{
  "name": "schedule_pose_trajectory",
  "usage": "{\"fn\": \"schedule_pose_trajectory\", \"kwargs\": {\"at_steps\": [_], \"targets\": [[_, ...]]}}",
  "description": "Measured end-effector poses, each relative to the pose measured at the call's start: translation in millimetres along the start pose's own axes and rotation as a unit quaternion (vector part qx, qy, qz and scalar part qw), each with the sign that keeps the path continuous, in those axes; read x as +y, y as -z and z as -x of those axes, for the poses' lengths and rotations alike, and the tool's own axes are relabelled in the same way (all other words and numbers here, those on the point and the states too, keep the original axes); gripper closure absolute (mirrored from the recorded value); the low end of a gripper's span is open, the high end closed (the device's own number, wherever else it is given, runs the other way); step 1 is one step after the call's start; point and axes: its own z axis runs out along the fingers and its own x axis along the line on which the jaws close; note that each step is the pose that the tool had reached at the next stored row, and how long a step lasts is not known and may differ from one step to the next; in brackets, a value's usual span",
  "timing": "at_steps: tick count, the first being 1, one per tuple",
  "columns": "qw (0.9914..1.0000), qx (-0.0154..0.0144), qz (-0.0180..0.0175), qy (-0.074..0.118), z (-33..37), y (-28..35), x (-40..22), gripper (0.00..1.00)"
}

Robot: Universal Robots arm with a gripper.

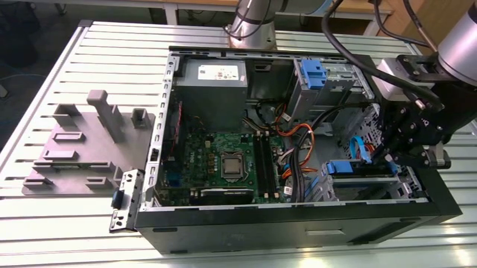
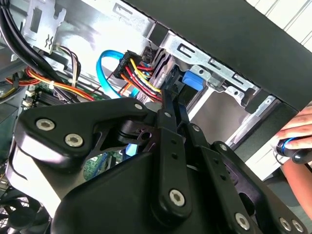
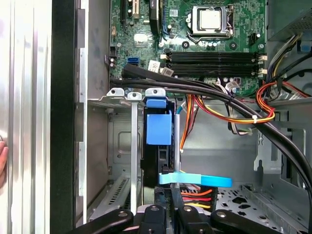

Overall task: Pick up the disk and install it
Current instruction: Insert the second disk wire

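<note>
The disk (image 3: 158, 127) stands on edge in a slot of the drive cage (image 3: 132, 161) at the front corner of the open computer case. Its blue carrier end faces the motherboard. The exterior view shows that blue end (image 1: 347, 167) at the case's lower right. My gripper (image 1: 387, 162) hangs over the same cage. In the second wrist view its fingers (image 2: 167, 114) lie close together, and the gripper (image 2: 168, 97) ends just beside the blue carrier (image 2: 192, 80). In the first wrist view the gripper (image 3: 168, 195) is at the disk's rear end. I cannot tell whether it touches the disk.
A light blue cable (image 3: 195, 180) and bundles of coloured wires (image 3: 229, 114) run beside the cage. A second blue carrier (image 1: 311, 72) sits in the upper bay. A grey fixture block (image 1: 82, 145) lies on the exterior view's left. A person's hand (image 2: 297, 131) rests outside the case.
</note>
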Motion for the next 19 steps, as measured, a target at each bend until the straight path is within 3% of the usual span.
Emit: {"fn": "schedule_pose_trajectory", "kwargs": {"at_steps": [15,19], "targets": [[1.00000,-0.0010,0.0000,0.000,0.1,-3.5,0.2,0.84],[1.00000,-0.0010,0.0000,0.000,0.1,-3.5,0.2,0.76]]}}
